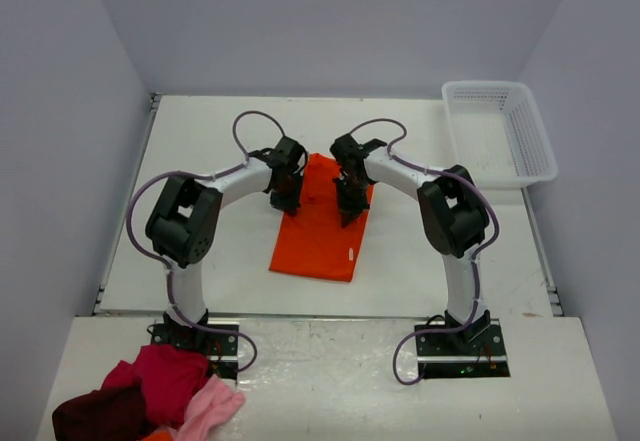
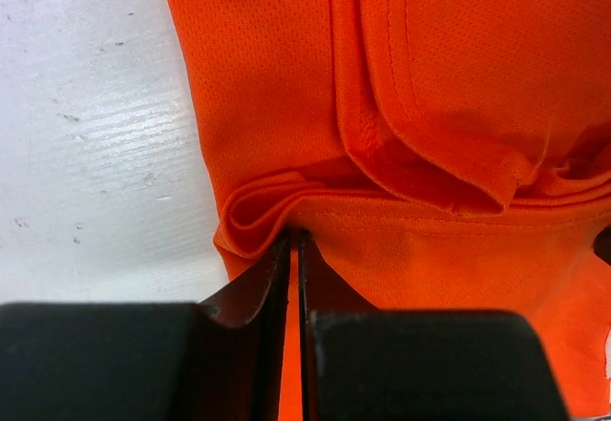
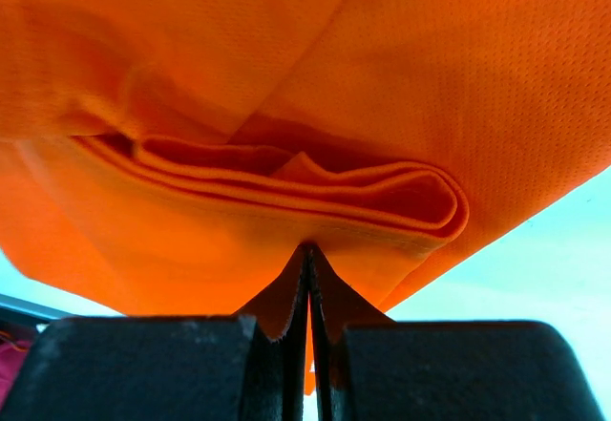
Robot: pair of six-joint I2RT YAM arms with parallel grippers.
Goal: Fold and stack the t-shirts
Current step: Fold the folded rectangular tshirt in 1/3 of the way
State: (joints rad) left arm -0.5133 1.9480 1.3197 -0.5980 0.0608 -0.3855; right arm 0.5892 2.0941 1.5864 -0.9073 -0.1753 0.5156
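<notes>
I have the orange t-shirt (image 1: pixel 318 236) lying as a long folded strip at the middle of the counter (image 1: pixel 200 151), with its far end between my two arms. The left end effector (image 1: pixel 285 199) pinches the far left corner, fingers pressed almost together on a doubled edge. The right end effector (image 1: pixel 347 211) is clamped tight on the far right corner, layered folds bunched just ahead of its tips. Both arms arch up from the near edge, then bend inward and down.
</notes>
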